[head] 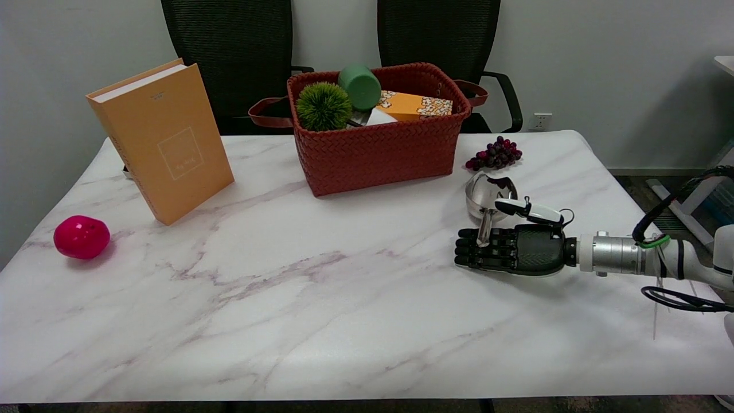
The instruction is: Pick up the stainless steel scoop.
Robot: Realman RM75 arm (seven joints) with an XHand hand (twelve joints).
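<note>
The stainless steel scoop (488, 198) lay on the tabletop (321, 298) near its right edge, toward the far side, just in front of the bunch of grapes (495, 155) and to the right of the red woven basket (378, 146); its bowl pointed to the far edge and its handle ran back toward the near edge, across the fingers of the right hand (507, 248).

Risk 1: the polished handle appeared narrow and would probably slide between the fingers if they closed unevenly; the scoop would then pivot on its bowl and drop back. Risk 2: a sideways push from the thumb could shove the bowl into the grapes; these would likely roll. Risk 3: a lift begun before a firm clamp would leave the scoop tilting.

The right hand lay low over the tabletop, fingers extended and close together, thumb raised over the bowl; the handle touched the fingers; the hand had not clamped it.
</note>
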